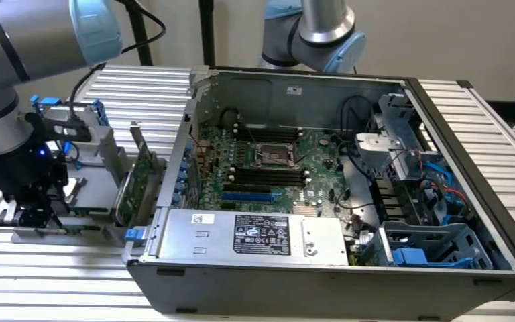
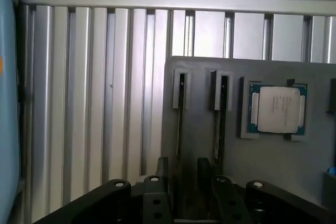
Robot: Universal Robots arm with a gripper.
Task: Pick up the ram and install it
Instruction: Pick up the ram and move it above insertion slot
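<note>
Over the grey slotted holder (image 2: pixel 199 129) on the ribbed surface (image 2: pixel 105 103), the hand (image 2: pixel 184 165) hung with fingers parted astride one slot, gripping nothing.

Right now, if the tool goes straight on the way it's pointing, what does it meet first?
Probably the ram, standing edge-on in a slot of the gray holder; that slot lines up with the middle of the open tool. Depth is unclear, so how close is hard to say.
</note>
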